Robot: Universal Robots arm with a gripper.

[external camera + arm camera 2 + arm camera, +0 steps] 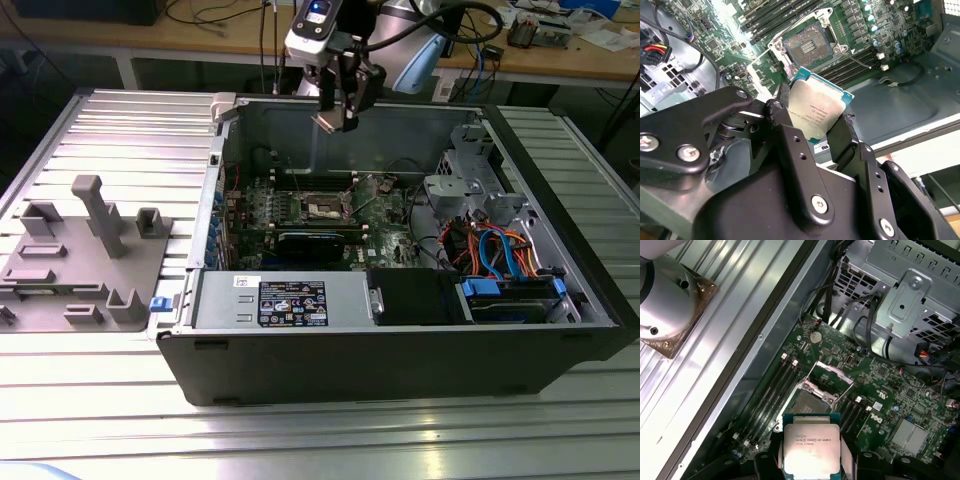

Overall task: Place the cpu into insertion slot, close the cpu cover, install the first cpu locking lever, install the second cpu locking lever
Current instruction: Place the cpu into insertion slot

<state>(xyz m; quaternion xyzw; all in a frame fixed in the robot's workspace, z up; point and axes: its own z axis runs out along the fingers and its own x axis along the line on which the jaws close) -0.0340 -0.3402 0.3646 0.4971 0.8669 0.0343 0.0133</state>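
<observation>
My gripper [336,112] hangs high above the open computer case, shut on the cpu [329,121]. In both wrist views the cpu [818,107] [811,447] is a silver-topped square chip with a green edge, clamped between the two black fingers [785,125]. The insertion slot [324,207] lies well below on the green motherboard. Its dark centre with gold contacts [808,44] [808,404] is bare. The cpu cover [833,374], a silvery frame plate, stands swung up off the slot. A thin metal lever [860,61] sticks out beside the slot.
The case's tall back wall [400,135] is just behind the gripper. A long black card [320,243] lies in front of the slot, with a power supply [290,300] nearer still. A metal drive cage [470,190] and cables [500,250] occupy the exterior view's right. A grey fixture [80,250] sits outside at the left.
</observation>
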